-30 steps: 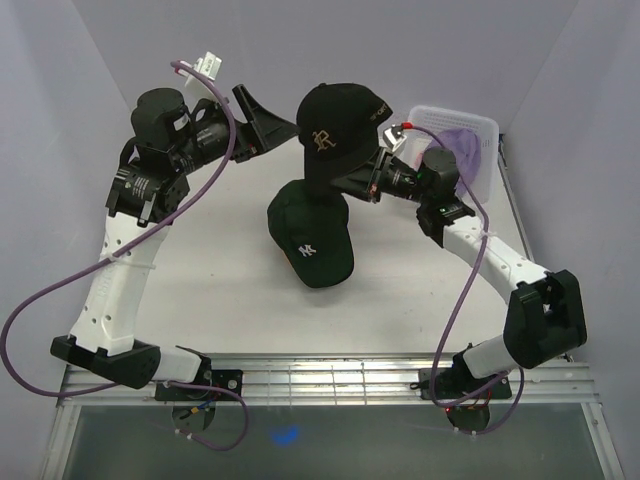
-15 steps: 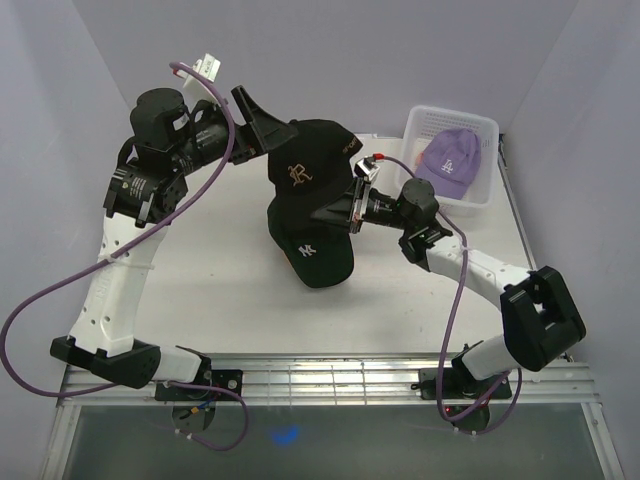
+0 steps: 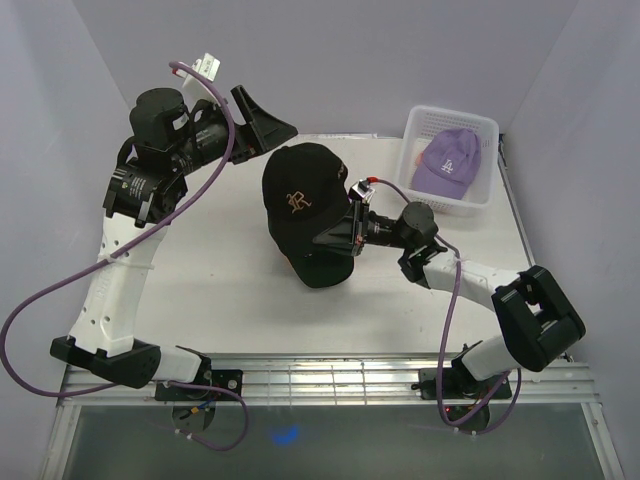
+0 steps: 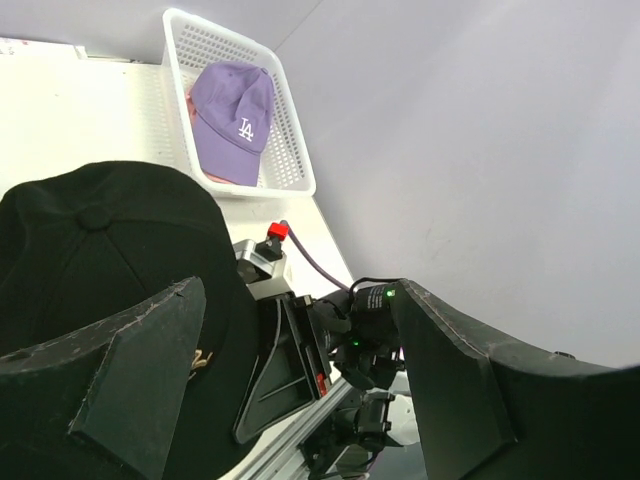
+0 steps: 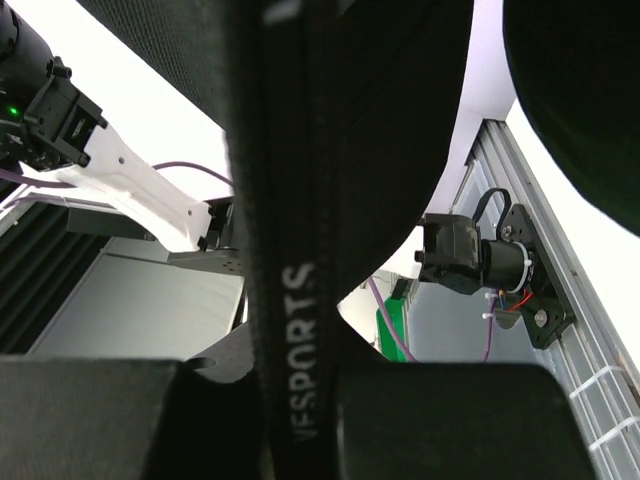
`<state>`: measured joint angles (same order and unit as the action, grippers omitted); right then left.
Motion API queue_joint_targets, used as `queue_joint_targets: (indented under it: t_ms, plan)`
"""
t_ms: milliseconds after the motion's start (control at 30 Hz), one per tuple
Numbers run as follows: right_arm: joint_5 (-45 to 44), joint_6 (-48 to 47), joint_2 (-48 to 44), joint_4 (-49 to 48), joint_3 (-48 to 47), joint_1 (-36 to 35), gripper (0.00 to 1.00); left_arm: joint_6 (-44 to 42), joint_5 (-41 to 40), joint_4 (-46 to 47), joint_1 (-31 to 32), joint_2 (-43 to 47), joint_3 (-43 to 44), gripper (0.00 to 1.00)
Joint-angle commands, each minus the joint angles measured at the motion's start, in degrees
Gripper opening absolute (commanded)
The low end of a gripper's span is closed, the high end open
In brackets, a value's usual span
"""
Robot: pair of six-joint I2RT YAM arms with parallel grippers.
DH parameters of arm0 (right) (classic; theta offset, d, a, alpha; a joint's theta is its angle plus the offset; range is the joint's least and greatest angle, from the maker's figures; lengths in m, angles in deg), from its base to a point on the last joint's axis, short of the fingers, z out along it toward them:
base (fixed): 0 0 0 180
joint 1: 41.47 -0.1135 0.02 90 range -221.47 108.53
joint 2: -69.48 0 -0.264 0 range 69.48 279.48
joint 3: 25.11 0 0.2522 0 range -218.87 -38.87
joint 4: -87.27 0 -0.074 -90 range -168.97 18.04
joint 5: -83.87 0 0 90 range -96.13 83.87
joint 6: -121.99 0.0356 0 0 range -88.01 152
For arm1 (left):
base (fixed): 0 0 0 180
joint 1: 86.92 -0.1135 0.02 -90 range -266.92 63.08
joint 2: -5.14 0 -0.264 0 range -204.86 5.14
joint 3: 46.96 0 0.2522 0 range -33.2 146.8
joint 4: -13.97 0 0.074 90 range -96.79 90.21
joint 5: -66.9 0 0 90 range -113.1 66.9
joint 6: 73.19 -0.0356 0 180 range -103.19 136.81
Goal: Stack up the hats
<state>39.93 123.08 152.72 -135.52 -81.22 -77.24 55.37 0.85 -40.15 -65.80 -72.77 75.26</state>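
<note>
Centre frame, the right gripper [image 3: 338, 228] clamped the light, floppy black cap [image 3: 298, 185] by its rim band, seemingly a secure hold, while the left gripper [image 3: 268, 122] gaped empty.

White mesh basket [image 3: 487, 172] on table [image 3: 200, 290]

- I work in a robot lab cell: plain grey walls [image 3: 330, 50] close around the white table [image 3: 200, 290] under my left hand [image 3: 268, 128].
- A metal mounting rail [image 3: 330, 378] sits in front of it.
</note>
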Motion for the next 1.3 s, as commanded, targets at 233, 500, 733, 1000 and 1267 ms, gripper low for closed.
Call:
queue_joint_targets:
  t_ms: [233, 500, 733, 1000, 1267]
  plan:
    - [2.80, 0.76, -0.63, -9.36, 4.73, -0.70, 0.08, -1.13, -0.83, -0.77, 0.06, 0.74, 0.26, 0.87]
    - [3.59, 4.36, 5.78, -18.23, 7.11, -0.71, 0.08, -1.39, -0.65, -0.77, 0.06, 0.65, -0.36, 0.87]
    - [4.30, 4.72, 9.22, -18.16, 0.78, -0.71, 0.08, -2.27, -1.44, -1.48, 0.06, 0.74, -0.45, 0.87]
    - [5.88, 3.48, 9.30, -17.19, -4.31, -0.27, 0.08, -2.01, -0.92, -1.04, 0.06, -0.14, -0.27, 0.87]
    - [7.55, 3.75, 12.73, -13.94, -15.47, 1.05, 0.08, -2.18, -1.18, -0.95, 0.06, -0.22, -0.27, 0.87]
